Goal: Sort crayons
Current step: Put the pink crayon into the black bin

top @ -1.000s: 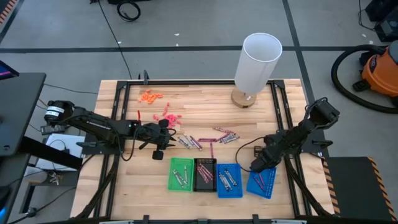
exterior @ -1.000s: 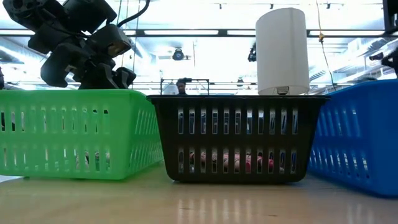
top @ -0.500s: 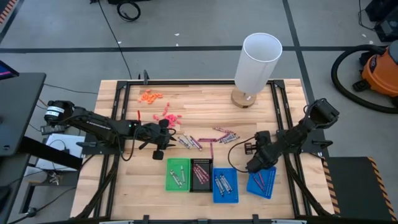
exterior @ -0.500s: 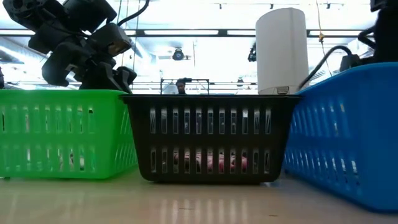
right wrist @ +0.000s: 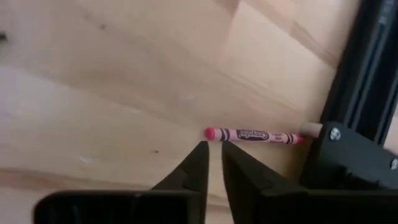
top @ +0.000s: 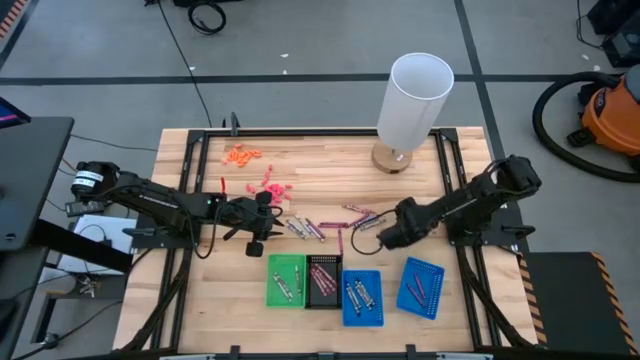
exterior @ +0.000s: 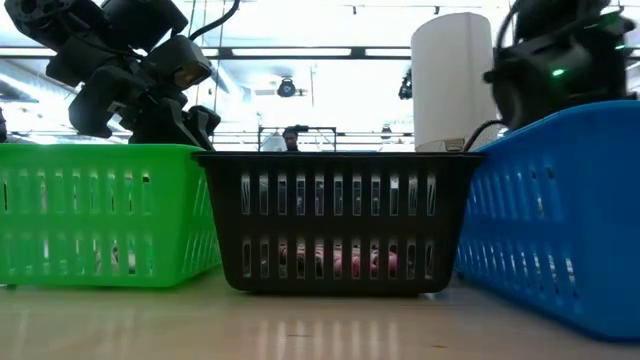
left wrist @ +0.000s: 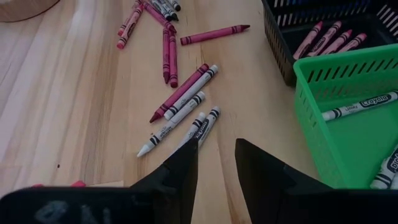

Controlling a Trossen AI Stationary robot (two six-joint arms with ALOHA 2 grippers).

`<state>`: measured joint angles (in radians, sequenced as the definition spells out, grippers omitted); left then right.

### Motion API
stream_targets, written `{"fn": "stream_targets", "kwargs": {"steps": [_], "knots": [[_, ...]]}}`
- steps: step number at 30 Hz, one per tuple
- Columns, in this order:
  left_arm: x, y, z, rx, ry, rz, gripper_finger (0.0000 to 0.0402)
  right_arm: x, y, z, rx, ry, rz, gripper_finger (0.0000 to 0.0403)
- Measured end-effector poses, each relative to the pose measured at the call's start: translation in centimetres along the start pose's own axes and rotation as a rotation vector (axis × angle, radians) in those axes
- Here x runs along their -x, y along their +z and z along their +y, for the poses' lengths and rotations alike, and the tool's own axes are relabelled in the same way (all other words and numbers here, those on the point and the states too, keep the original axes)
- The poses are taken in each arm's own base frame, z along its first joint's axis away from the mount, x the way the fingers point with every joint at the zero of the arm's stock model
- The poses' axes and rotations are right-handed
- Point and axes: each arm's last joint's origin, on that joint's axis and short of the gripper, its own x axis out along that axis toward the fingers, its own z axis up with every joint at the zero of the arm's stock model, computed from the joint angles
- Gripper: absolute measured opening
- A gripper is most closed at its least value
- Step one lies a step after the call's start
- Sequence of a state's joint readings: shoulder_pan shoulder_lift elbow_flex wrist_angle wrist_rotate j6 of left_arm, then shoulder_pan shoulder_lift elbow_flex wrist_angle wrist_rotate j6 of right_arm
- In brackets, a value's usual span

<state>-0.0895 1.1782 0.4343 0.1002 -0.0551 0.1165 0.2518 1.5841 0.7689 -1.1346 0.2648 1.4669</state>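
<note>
R gripper (right wrist: pixel 211 163): fingers slightly apart, narrow gap, nothing between; tips over bare wood, red crayon (right wrist: pixel 252 134) lying just beyond, by black frame rail (right wrist: pixel 357 81). From above, R gripper (top: pixel 385 236) sits near loose crayons (top: pixel 362 216) mid-table.

L gripper (left wrist: pixel 216 163): fingers parted, empty, over white and maroon crayons (left wrist: pixel 180 106) beside green tray (left wrist: pixel 348 118).

More crayons in green, black (top: pixel 326 281) and both blue trays (top: pixel 363 297) at front edge.

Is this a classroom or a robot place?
Probably a robot lab or workshop. Two robot arms are bolted to a wooden table with a black metal frame, an orange shop vacuum stands on the grey floor, and the low view shows a big hall with ceiling lights.
</note>
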Motion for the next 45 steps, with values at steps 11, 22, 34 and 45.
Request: {"fn": "stream_targets", "kwargs": {"steps": [11,22,34,45], "knots": [[0.0,0.0,0.0,-0.009,0.000,0.000,0.0117,-1.2,3.3,-0.8,0.380,0.076,0.278,0.0120],[0.0,0.0,0.0,-0.009,0.001,0.000,0.0117,-2.0,5.4,-2.1,0.694,0.151,0.371,0.0121],[0.0,0.0,0.0,-0.009,0.002,0.001,0.0117,-3.6,6.0,-2.8,0.804,0.214,0.393,0.0121],[0.0,0.0,0.0,-0.007,0.001,0.002,0.0117,-4.2,6.2,-2.5,0.827,0.258,0.383,0.0121]]}}
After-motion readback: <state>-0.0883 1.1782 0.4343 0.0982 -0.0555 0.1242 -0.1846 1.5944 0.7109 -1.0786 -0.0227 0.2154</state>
